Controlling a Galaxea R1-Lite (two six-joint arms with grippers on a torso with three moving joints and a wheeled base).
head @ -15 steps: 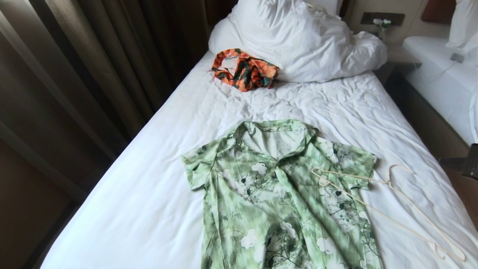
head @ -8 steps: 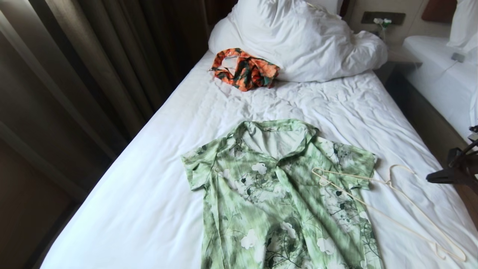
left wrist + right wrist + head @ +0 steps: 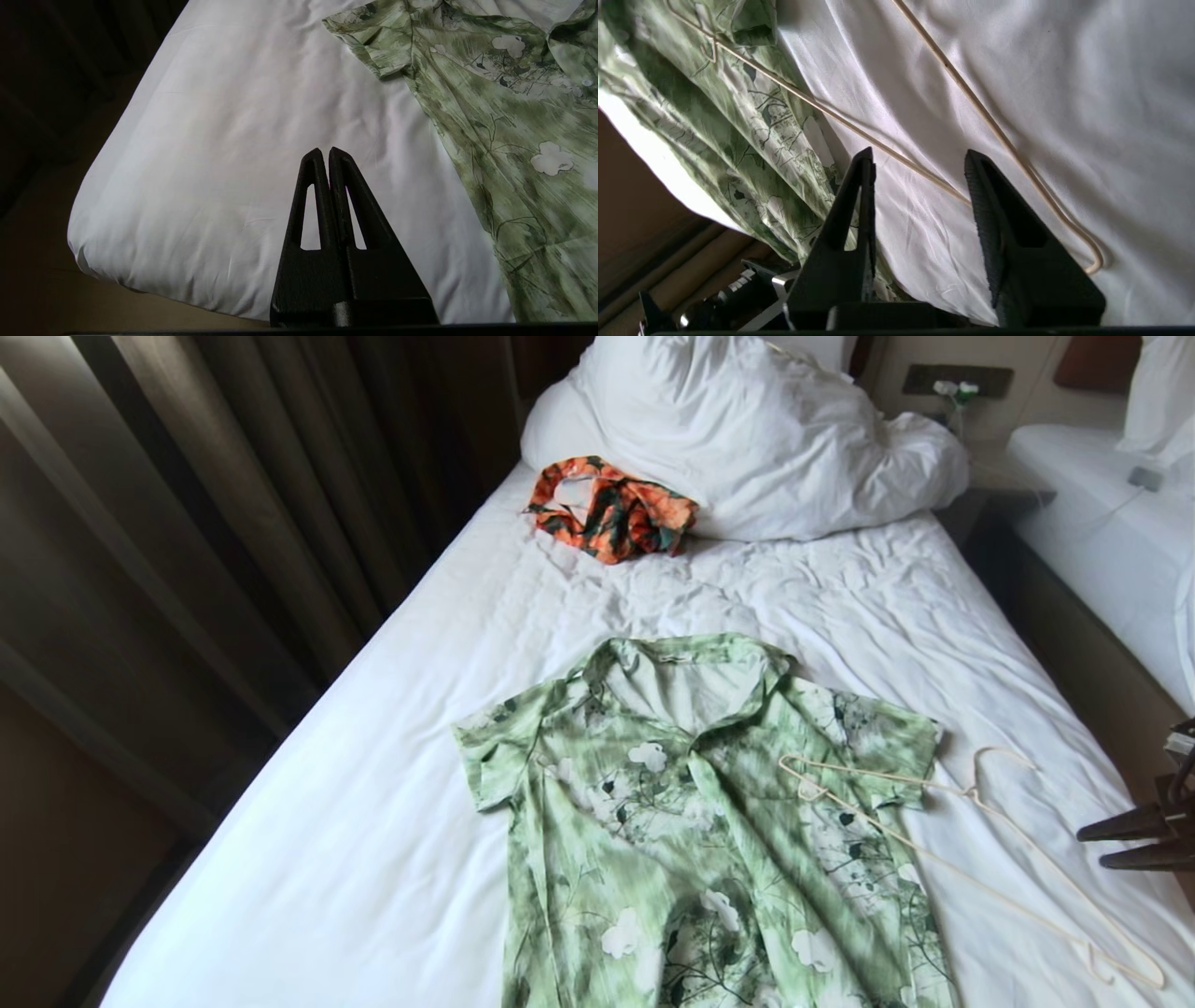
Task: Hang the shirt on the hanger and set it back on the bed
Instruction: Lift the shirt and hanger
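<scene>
The bed (image 3: 392, 821) holds the shirt (image 3: 691, 821), with the hanger (image 3: 971, 859) partly on it; the right gripper (image 3: 1097, 847) (fingers apart) is beside the hanger, and the left gripper (image 3: 325, 151) is pressed together beside the shirt.

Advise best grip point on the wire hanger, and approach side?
Take the hanger on its bare arm near the hook, where it lies on the sheet clear of the shirt. Come from above on the robot's right, where the open right gripper hovers.

Right tool (image 3: 920, 158) agape, left tool (image 3: 325, 151) pinched

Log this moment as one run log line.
step: reach for hanger | right gripper: open above it | left gripper: shut, parked | shirt: flat on bed
</scene>
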